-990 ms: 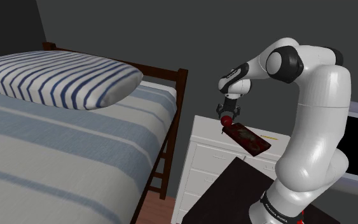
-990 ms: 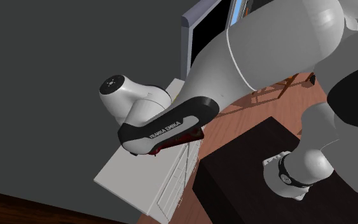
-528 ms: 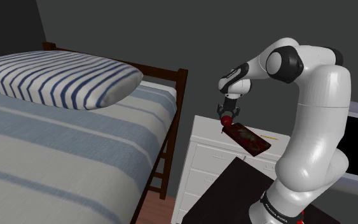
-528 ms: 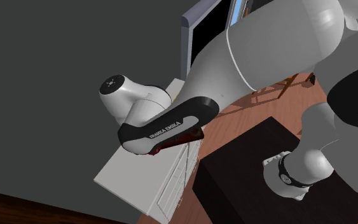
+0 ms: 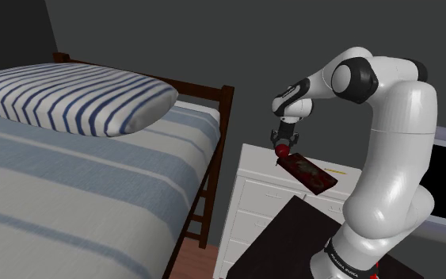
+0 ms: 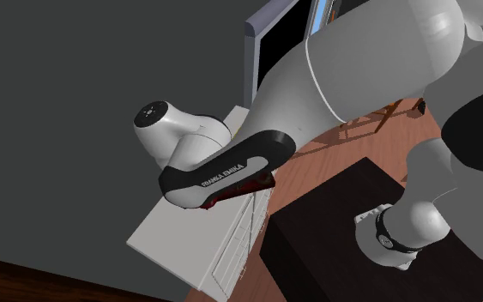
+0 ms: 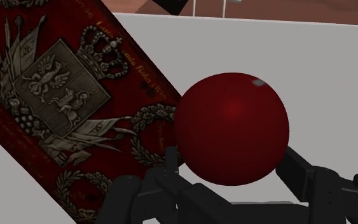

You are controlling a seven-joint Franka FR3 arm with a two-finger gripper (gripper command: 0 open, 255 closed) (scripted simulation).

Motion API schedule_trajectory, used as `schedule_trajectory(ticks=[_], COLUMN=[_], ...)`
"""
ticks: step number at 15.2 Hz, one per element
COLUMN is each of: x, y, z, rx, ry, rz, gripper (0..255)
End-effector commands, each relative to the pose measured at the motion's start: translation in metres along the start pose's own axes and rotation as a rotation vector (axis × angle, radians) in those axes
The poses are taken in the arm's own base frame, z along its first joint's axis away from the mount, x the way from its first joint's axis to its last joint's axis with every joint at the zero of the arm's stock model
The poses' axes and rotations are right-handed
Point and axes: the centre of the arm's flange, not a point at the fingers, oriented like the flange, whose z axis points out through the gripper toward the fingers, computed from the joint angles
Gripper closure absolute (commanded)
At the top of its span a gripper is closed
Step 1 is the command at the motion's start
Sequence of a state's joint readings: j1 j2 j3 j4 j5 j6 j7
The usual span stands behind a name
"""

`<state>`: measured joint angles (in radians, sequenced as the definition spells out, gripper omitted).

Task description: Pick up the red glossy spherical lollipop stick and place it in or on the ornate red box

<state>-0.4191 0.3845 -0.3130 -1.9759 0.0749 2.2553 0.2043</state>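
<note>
1. Gripper (image 7: 231, 170) is clamped tight on the lollipop (image 7: 232, 127), a glossy red ball with black fingers (image 7: 306, 173) hugging both sides.
2. The ball hangs right at one end of the ornate red box (image 7: 56, 102), crest facing up.
3. The box lies on the white dresser (image 5: 254, 178), just beside the bed (image 5: 70, 174).

Red lollipop (image 7: 231, 124) and ornate red box (image 7: 56, 95), just right of centre in the shoulder view.
The lollipop is a glossy dark-red ball with 1 small highlight, clasped between the 2 black fingers of the gripper (image 7: 231, 167); its stick is hidden. It sits at the box's upper-left end, contact unclear. The box is flat, long and dark red, its lid bearing a pale crowned coat of arms with flags and wreaths. It lies diagonally on a white dresser top (image 5: 254, 155).
</note>
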Motion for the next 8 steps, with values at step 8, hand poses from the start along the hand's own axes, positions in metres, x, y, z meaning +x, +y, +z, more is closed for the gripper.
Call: schedule_trajectory(ticks=[8], x=[-0.003], y=[0.004], z=[-0.041], rx=[-0.001], ry=[-0.002], rz=[0.001], gripper=[255])
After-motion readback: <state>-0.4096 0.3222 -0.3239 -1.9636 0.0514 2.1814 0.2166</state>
